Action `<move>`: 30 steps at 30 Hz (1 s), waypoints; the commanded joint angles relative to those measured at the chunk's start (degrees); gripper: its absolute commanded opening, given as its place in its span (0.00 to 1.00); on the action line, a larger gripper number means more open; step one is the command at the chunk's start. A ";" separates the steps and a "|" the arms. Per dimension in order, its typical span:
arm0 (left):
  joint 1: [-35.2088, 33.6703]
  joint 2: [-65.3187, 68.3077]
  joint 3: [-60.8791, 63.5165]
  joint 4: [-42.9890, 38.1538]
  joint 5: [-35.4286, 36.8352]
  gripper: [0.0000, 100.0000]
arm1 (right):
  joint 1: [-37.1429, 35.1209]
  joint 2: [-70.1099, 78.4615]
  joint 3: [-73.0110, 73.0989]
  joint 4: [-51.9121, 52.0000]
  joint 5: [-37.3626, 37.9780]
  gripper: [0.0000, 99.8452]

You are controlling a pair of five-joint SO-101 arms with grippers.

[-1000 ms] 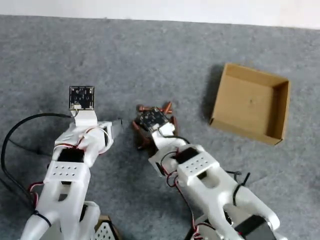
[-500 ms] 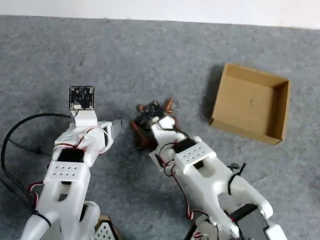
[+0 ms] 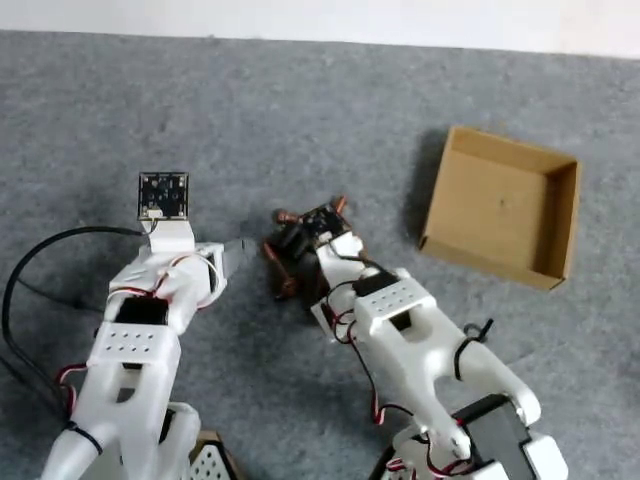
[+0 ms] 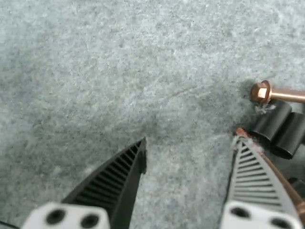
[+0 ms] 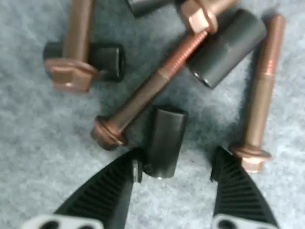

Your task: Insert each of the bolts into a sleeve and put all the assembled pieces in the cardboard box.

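Grasp step: right gripper (image 5: 176,160) jaws wide open, empty, black sleeve (image 5: 165,140) between them; should close next. Left gripper (image 4: 189,143) jaws open, empty.

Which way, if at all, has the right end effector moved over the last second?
Yes. In the high view, the right end effector has shifted slightly toward the cardboard box, staying over the pile of bolts.
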State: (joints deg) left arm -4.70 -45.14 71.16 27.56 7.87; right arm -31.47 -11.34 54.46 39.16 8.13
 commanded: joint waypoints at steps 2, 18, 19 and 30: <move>0.92 0.04 -0.31 -1.05 -0.70 0.27 | 1.19 0.75 0.04 -4.35 -0.44 0.23; 1.01 0.04 -0.31 -1.05 -2.64 0.27 | 1.19 0.92 -0.04 -9.63 -0.44 0.23; 1.01 0.04 -0.31 -1.05 -2.64 0.27 | 1.19 1.19 -0.04 -9.63 -0.44 0.23; 1.01 0.04 -0.22 -1.05 -2.81 0.27 | 1.36 8.48 -6.90 -3.56 -0.44 0.23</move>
State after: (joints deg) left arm -4.62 -45.14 71.16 27.56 5.49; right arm -31.47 -4.66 50.51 35.65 7.96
